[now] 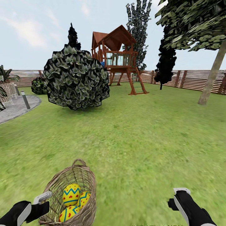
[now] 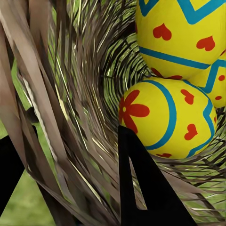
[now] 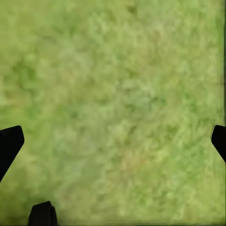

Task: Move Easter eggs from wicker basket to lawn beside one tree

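Three eggs: seen lying together inside the basket.
Basket: held above the lawn.
Left end effector: closed, its fingers gripping the basket wall.
Right end effector: spread, held empty over grass.
Tree: seen far off by the fence.

I log: Easter eggs, yellow, blue zigzag bands, red spots; wicker basket, grey-brown weave; lawn, mottled green; play tower, red-brown wood.

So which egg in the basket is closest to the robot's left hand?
The bottom egg, lowest in the wicker basket beside the left hand; the other two eggs sit higher.
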